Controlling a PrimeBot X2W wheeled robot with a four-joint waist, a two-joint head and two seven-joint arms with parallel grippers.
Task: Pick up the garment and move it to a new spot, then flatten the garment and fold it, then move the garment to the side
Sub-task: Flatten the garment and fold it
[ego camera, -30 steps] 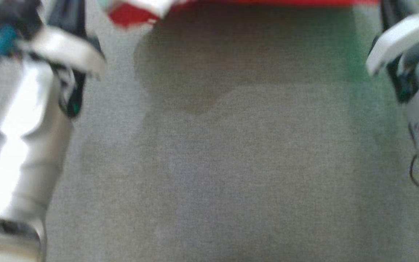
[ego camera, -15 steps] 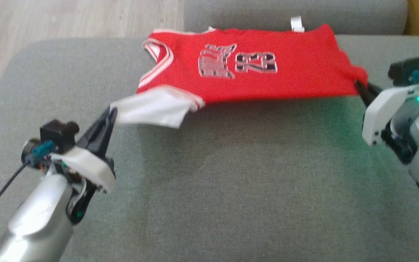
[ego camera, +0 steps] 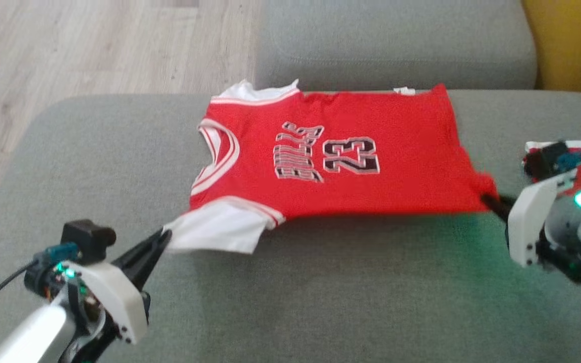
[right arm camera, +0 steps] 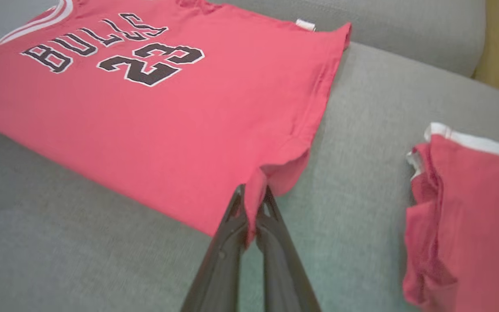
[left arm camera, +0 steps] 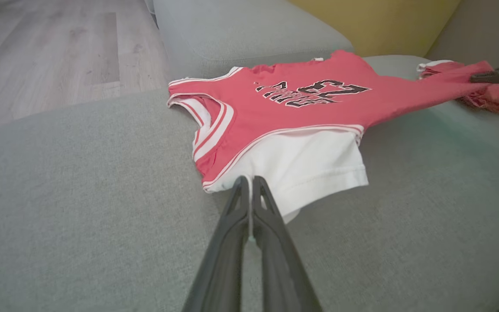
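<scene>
I'm working in what looks like a home living room: a grey fabric sofa [ego camera: 321, 292] with a plump back cushion [ego camera: 391, 45], pale wood-plank flooring [ego camera: 94, 45] beyond its edge, a mustard-yellow surface [ego camera: 573, 45] behind it, and a red jersey [ego camera: 371, 186] laid on the seat like household laundry.

Head looks down — wrists, low, share jersey [ego camera: 401, 171].

Grey sofa seat [ego camera: 321, 302] carries red jersey [ego camera: 371, 171], spread face-up; second red garment [right arm camera: 470, 216] lies apart, beside hem.
</scene>
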